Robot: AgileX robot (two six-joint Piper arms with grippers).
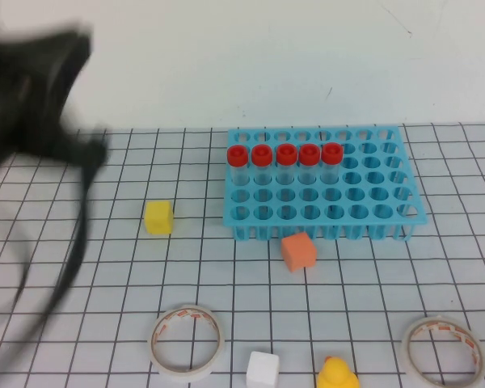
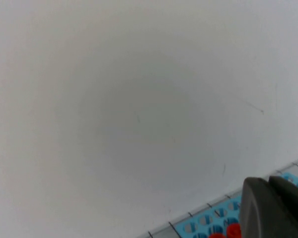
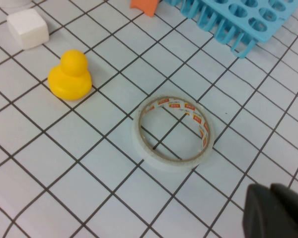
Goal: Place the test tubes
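A blue test tube rack (image 1: 404,212) stands on the gridded table, right of centre. Several red-capped test tubes (image 1: 285,155) stand in one row near its back. The left arm (image 1: 32,105) is a dark blur raised at the far left, away from the rack. My left gripper (image 2: 269,208) is shut with nothing in it, and its wrist view looks past the fingers to a rack corner (image 2: 203,223) and red caps (image 2: 233,230). My right gripper (image 3: 273,213) is shut and empty, hovering over the table beside a tape roll (image 3: 174,134); it is outside the high view.
An orange cube (image 1: 298,250) lies in front of the rack, a yellow cube (image 1: 158,217) to its left. Along the front edge are two tape rolls (image 1: 187,341) (image 1: 442,347), a white cube (image 1: 263,369) and a yellow duck (image 1: 337,374).
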